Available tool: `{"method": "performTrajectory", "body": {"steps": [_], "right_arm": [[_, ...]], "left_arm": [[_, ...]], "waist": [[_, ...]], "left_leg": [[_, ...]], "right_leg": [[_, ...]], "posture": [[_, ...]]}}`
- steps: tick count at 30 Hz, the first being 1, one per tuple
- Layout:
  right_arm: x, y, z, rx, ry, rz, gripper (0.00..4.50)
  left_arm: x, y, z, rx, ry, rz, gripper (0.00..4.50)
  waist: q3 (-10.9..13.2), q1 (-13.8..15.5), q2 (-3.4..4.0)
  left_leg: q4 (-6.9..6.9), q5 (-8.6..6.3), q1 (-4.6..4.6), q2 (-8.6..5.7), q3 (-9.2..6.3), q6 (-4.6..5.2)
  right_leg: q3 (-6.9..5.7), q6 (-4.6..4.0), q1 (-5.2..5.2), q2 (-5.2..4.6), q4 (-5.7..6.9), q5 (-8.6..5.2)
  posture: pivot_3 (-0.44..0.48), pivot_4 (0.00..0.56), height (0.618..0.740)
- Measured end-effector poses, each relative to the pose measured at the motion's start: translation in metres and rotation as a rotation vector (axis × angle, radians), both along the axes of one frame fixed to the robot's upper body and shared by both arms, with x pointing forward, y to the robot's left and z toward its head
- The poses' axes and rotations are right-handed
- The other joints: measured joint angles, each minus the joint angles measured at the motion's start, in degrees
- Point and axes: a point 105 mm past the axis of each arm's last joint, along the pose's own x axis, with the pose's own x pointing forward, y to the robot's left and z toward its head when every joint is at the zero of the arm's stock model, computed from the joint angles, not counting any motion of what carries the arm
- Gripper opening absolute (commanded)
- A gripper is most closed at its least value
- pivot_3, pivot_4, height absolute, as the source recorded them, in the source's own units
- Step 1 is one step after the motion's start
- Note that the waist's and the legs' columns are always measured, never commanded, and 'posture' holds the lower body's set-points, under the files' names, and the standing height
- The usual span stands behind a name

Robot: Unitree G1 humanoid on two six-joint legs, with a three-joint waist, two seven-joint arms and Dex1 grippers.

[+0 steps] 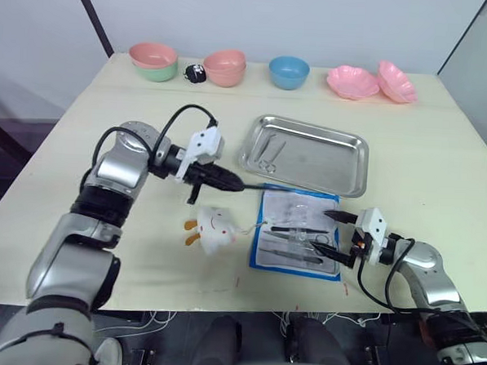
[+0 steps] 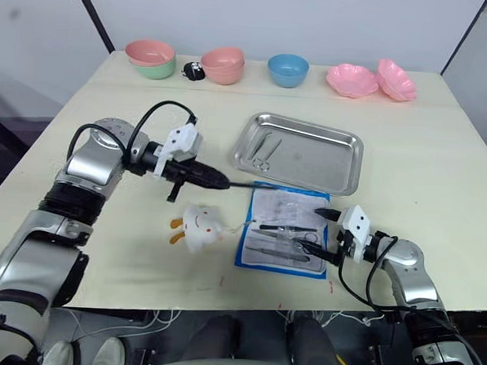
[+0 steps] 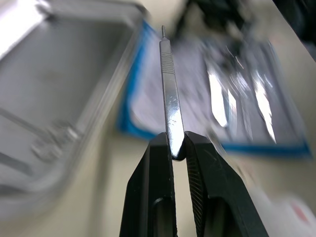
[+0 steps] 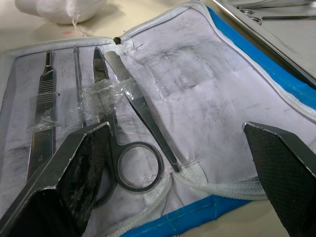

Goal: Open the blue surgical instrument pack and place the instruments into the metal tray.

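The blue surgical instrument pack (image 1: pixel 298 231) lies open on the table just in front of the metal tray (image 1: pixel 342 167). Several instruments (image 4: pixel 133 168) sit under its clear pockets, among them scissors and a flat handle (image 4: pixel 42 108). Two instruments (image 1: pixel 269 154) lie in the tray's left part. My left gripper (image 1: pixel 237 185) is shut on a slim metal instrument (image 3: pixel 169 84), held level above the table between the tray's near rim and the pack's far left corner. My right gripper (image 1: pixel 331 232) stands open over the pack's right edge, with nothing between its fingers.
A white lump with orange bits (image 1: pixel 215 228) lies left of the pack, under my left gripper. Along the table's far edge stand coloured bowls (image 1: pixel 225 67), a blue bowl (image 1: pixel 288 72), pink dishes (image 1: pixel 353 82) and a small black object (image 1: pixel 195 74).
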Motion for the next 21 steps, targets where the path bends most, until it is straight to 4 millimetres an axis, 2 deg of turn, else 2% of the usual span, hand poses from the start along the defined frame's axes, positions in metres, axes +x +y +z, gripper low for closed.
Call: {"method": "performTrajectory", "body": {"steps": [4, 6, 8, 9, 11, 13, 21], "right_arm": [[0.0, 0.0, 0.0, -0.001, -0.002, 0.0, 4.5], [0.0, 0.0, 0.0, 0.0, -0.002, -0.001, 4.5], [0.0, 0.0, 0.001, 0.001, -0.005, 0.0, 4.5], [0.0, 0.0, 0.001, 0.0, -0.006, 0.001, 4.5], [0.0, 0.0, 0.0, -0.001, -0.007, 0.001, 4.5], [0.0, 0.0, 0.001, 0.0, -0.008, 0.001, 4.5], [0.0, 0.0, 0.0, 0.001, -0.01, 0.0, 4.5]], "left_arm": [[0.012, -0.027, 0.006, -0.123, -0.041, 0.112, 0.02], [0.019, -0.048, 0.009, -0.195, -0.08, 0.172, 0.02], [0.03, -0.063, 0.006, -0.214, -0.114, 0.291, 0.02], [0.031, -0.064, 0.006, -0.213, -0.116, 0.31, 0.02], [0.045, -0.071, -0.002, -0.214, -0.118, 0.476, 0.02], [0.05, -0.076, -0.008, -0.207, -0.093, 0.566, 0.02], [0.067, -0.097, -0.022, -0.163, -0.007, 0.8, 0.02]], "waist": [[-0.04, 0.06, -0.06], [-0.05, 0.06, -0.08], [-0.03, 0.01, -0.05], [-0.03, 0.0, -0.05], [-0.04, 0.05, -0.06], [-0.03, -0.01, -0.04], [-0.03, -0.08, -0.06]], "left_leg": [[0.01, 0.0, 0.01, 0.01, -0.04, 0.0], [0.02, 0.0, 0.02, 0.01, -0.04, 0.0], [0.01, 0.0, 0.04, 0.0, -0.04, 0.0], [0.0, 0.0, 0.04, 0.0, -0.04, 0.0], [0.01, 0.0, 0.03, -0.03, -0.07, -0.01], [0.01, 0.0, 0.05, -0.07, -0.02, -0.01], [0.0, 0.0, 0.07, -0.2, -0.05, -0.03]], "right_leg": [[0.01, 0.02, 0.02, -0.07, 0.0, 0.01], [0.01, 0.03, 0.04, -0.2, 0.01, 0.02], [0.02, 0.03, 0.05, -0.19, 0.02, 0.02], [0.02, 0.03, 0.05, -0.19, 0.02, 0.02], [0.0, 0.05, 0.06, -0.2, 0.01, 0.03], [0.01, 0.06, 0.07, -0.21, 0.02, 0.03], [-0.02, 0.07, 0.08, -0.18, 0.02, 0.04]], "posture": [[0.0, 0.15, 0.74], [0.0, 0.15, 0.74], [0.0, 0.15, 0.74], [0.0, 0.15, 0.74], [0.0, 0.15, 0.74], [0.0, 0.15, 0.74], [0.0, 0.15, 0.74]]}}
